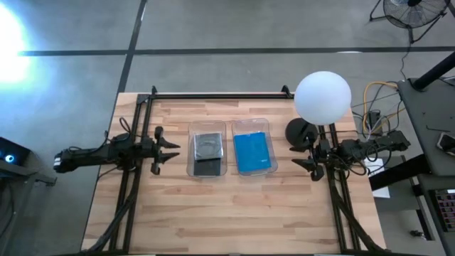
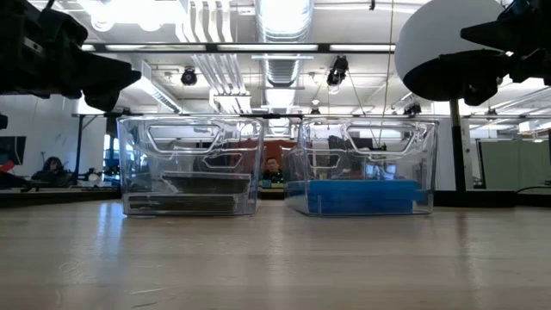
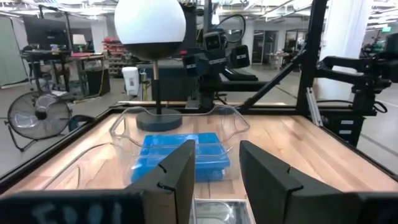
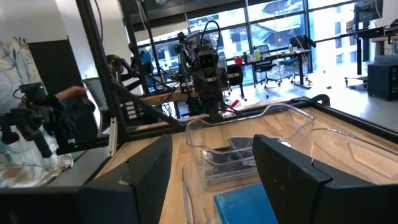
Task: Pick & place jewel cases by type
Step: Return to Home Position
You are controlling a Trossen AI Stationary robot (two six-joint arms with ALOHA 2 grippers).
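Between my arms, black jewel cases lie nearer my left gripper, blue jewel cases nearer my right gripper, both spread and empty.

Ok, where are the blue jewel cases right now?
High view: the blue jewel cases lie inside the right clear bin at mid-table, beside the left clear bin holding the black cases.

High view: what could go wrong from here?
Right pincer, open, sits close beside the lamp base; a careless swing could clip it and topple the globe. Black cases lie unevenly stacked in the left bin; a bump from the open left pincer nearby might shift them.
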